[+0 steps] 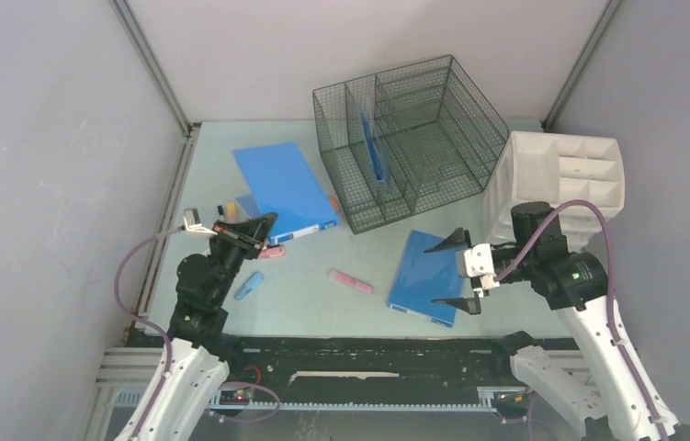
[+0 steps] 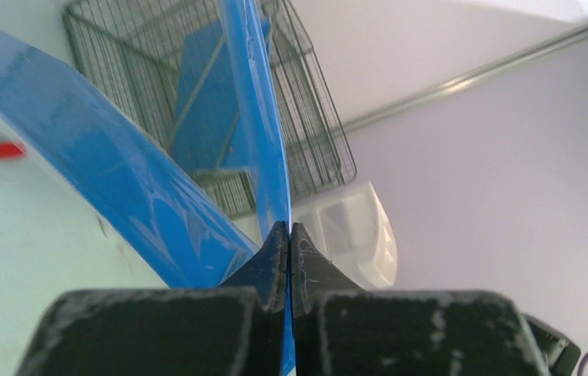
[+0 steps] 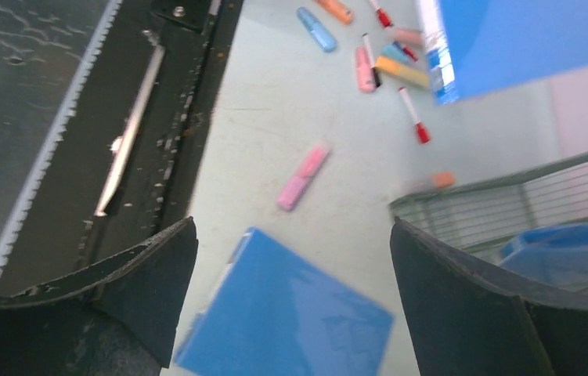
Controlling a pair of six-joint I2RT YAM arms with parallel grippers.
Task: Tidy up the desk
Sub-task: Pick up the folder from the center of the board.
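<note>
Mid-tidy on the pale mint desk (image 1: 322,308), which fills the middle of the overhead view from the black rail at the bottom to the grey walls at the top. At centre left, the left gripper (image 1: 263,225) is pinched tight on the near corner of the large blue folder (image 1: 284,188). Its wrist view shows the two black fingers (image 2: 275,258) pressed together on the folder's thin edge. Whether the sheet is fully clear of the surface cannot be told.

At centre right, the right gripper (image 1: 431,275) hangs with jaws spread wide above the small blue notebook (image 1: 424,276), grasping nothing. The notebook lies flat between its fingers in the right wrist view.

The wire basket (image 1: 410,138) stands at upper centre with another blue folder (image 1: 376,152) upright in one slot. The white organizer (image 1: 561,175) leans at right. A pink highlighter (image 1: 351,281), a blue highlighter (image 1: 249,285) and a cluster of pens (image 3: 384,59) lie loose on the desk.

The step in hand appears to be filing the flat blue items. The left arm's next move likely calls for passing the folder to the right gripper and letting go. The right arm's next move likely calls for going left and closing on the folder that the left gripper holds.
</note>
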